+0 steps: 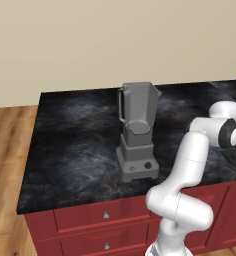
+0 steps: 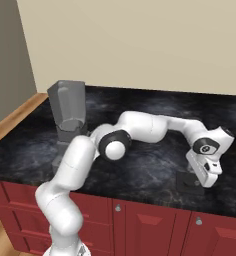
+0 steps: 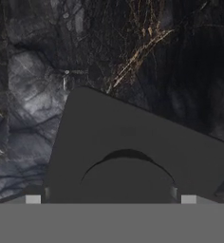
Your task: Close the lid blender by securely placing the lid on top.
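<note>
The grey blender (image 1: 138, 131) stands on the dark counter with its tapered jar open at the top; it is also at the left in the right base view (image 2: 68, 117). The lid (image 2: 186, 180), a flat dark squarish cap, lies on the counter near the front edge, far to the right of the blender. My gripper (image 2: 204, 179) hangs low right over it. In the hand view the lid (image 3: 133, 142) is close below, and the gripper (image 3: 111, 199) shows two fingertips (image 3: 33, 199) set wide apart, open, straddling the lid's near part.
The dark marbled counter (image 1: 75, 140) sits on red cabinets with drawers (image 1: 106, 215). Its front edge runs just in front of the lid. My own white arm (image 2: 145, 125) stretches across the counter between the blender and the lid.
</note>
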